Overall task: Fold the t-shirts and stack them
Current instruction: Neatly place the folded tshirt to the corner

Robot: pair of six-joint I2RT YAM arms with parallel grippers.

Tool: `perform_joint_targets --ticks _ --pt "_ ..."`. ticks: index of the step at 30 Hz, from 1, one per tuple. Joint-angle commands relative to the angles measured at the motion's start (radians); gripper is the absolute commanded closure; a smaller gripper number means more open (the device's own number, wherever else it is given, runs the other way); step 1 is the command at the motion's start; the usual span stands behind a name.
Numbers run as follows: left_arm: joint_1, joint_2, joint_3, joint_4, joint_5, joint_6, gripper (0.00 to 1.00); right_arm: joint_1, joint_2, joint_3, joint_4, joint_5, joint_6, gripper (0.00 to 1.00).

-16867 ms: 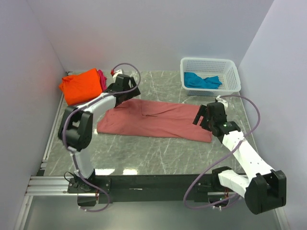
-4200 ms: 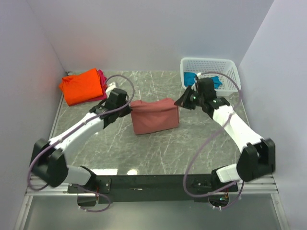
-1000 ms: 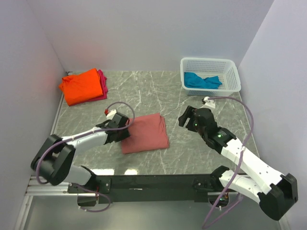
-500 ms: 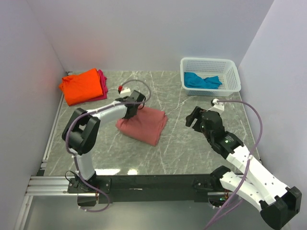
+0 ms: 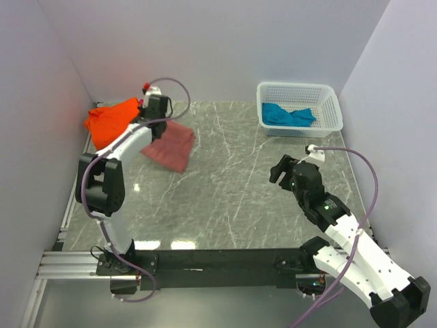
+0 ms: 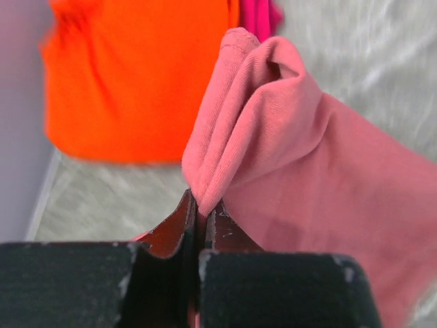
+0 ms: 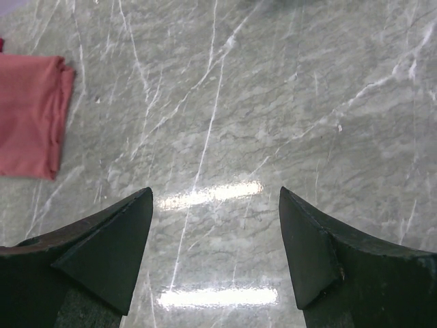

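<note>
Two end effectors are in view. We find the left end effector (image 6: 198,208) clenched on a fold of the dusty salmon-pink cloth t-shirt (image 5: 169,146), its two fingers pressed together with the cloth pinched between them. The folded pink shirt hangs from that grip at the far left of the grey marble-pattern worktop (image 5: 239,191), just beside the bright orange folded cloth t-shirt (image 5: 108,123). We cannot tell whether its lower edge touches the worktop. In the left wrist view, a strip of the magenta cloth t-shirt (image 6: 263,17) shows at the edge of the orange shirt, beyond the pink fold. We find the right end effector (image 7: 215,198) released, its jaws spread wide over the worktop on the right side, well apart from the pink shirt. The teal blue cloth t-shirt (image 5: 287,115) lies crumpled inside the white plastic mesh basket (image 5: 299,87), which stands at the far right corner of the worktop.
</note>
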Motion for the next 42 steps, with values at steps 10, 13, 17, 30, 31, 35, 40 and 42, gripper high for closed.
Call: perform_joint_targets --ticks 10,13,17,30,31,35,40,42 --pt "0.208 0.092 0.382 0.082 0.249 0.255 0.99 -0.045 -0.076 -0.033 0.05 0.039 -0.055 0.18" --pt "0.242 0.13 0.47 0.04 0.29 0.236 0.99 -0.051 -0.076 -0.034 0.053 0.032 -0.053 0.18" --pt "0.282 0.164 0.565 0.005 0.378 0.213 0.99 -0.057 -0.068 -0.039 0.059 0.037 -0.058 0.18" --pt "0.363 0.159 0.624 -0.012 0.39 0.021 0.99 -0.066 -0.074 -0.031 0.055 0.036 -0.061 0.18" --pt "0.387 0.158 0.613 -0.012 0.398 -0.008 0.99 -0.066 -0.073 -0.031 0.056 0.037 -0.059 0.18" --pt "0.437 0.149 0.503 0.032 0.407 -0.049 0.99 -0.071 -0.073 -0.031 0.056 0.034 -0.059 0.18" --pt "0.482 0.193 0.433 0.054 0.318 -0.094 0.99 -0.071 -0.056 -0.026 0.059 0.022 -0.058 0.18" --pt "0.496 0.216 0.429 0.045 0.275 -0.101 0.99 -0.072 -0.045 -0.022 0.064 0.017 -0.056 0.18"
